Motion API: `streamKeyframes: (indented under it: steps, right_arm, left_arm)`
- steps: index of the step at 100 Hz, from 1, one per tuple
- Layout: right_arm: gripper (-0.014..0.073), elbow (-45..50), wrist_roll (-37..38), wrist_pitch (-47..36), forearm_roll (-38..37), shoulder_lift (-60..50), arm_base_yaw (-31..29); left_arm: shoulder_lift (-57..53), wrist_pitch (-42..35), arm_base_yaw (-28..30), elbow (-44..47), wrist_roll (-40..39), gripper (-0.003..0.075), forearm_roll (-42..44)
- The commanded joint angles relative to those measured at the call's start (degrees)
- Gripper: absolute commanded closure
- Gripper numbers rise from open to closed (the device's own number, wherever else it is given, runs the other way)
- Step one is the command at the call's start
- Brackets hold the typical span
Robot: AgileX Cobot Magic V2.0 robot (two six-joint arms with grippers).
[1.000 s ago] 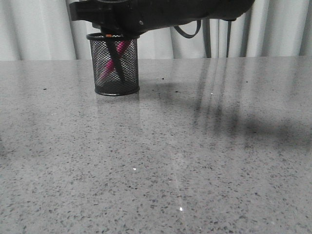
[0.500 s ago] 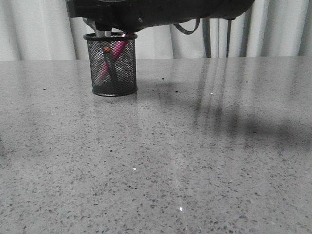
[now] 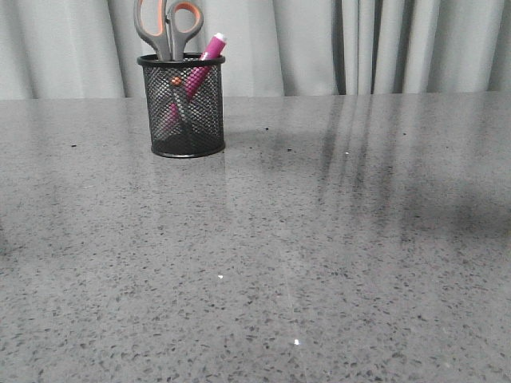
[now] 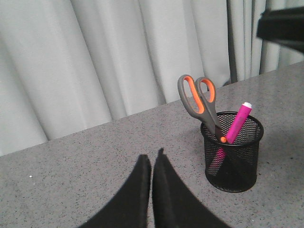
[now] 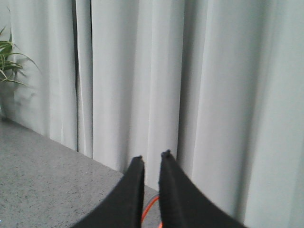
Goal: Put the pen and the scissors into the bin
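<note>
- Front view: a small black wire-mesh cylindrical bin stands upright on the speckled grey stone worktop, far back and left of centre, in front of pale curtains. Long scissors with grey, orange-lined finger loops stand in the bin, blades down, the loops rising well above the rim and the orange pivot dot showing through the mesh. A slim magenta-pink pen with a white end leans in the bin beside them, its white tip poking out over the rim on the right side. No claw shows in this view.
- Left wrist view: the left claw hangs over bare worktop, its two dark fingers nearly touching and holding nothing. The bin stands near it but apart, with the scissors and pen inside, crossing at the rim.
- Right wrist view: the right claw points at the curtains, its fingers drawn close with only a narrow slit between them, empty. Green plant leaves show at the frame edge.
</note>
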Motion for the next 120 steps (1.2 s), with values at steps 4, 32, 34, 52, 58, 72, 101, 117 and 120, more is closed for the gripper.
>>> streamKeyframes:
  steps: [4,32,34,52,58,72,101,117,120]
  right_arm:
    - [0.0666,2.4,-2.83,-0.61,-0.67,-9.6,-2.41]
    - [0.0665,21.71,-2.83,2.03,-0.19,-28.71,-13.35]
    - [0.0665,23.52,-2.83,2.03,-0.19,-29.75,-13.98]
    - [0.0665,39.1,-2.83,2.03,-0.1,-43.54,-17.72]
    - [0.0665,44.72,-2.83,1.69,0.17,-48.47,-17.86]
    - [0.0665,55.52,-2.83,1.69,3.7,-58.34,-17.86]
    - [0.0665,64.54,-2.83,1.69,7.41,-68.21,-17.86]
    - [0.0665,64.54,-2.83,1.6,7.41,-68.34,-17.86]
    - [0.0665,64.54,-2.83,1.6,7.41,-68.34,-17.86]
  left_arm:
    - [-0.33,-2.27,0.08,-1.57,-0.75,0.0739,-1.03]
    - [-0.95,-3.76,0.08,0.18,-0.75,0.0739,-0.76]
    - [-1.15,-4.26,0.08,0.88,-0.75,0.0739,-1.17]
    - [-8.87,-12.9,0.08,10.2,-0.65,0.0739,-4.8]
    - [-12.65,-15.07,0.08,13.5,-0.65,0.0739,-4.8]
    - [-23.15,-17.23,0.08,21.27,-0.65,0.0739,-7.63]
    - [-36.93,-19.39,0.08,28.37,-0.65,0.0739,-10.75]
    - [-36.93,-19.28,0.08,28.37,-0.65,0.0739,-11.56]
    - [-36.93,-19.28,0.08,28.37,-0.65,0.0739,-12.37]
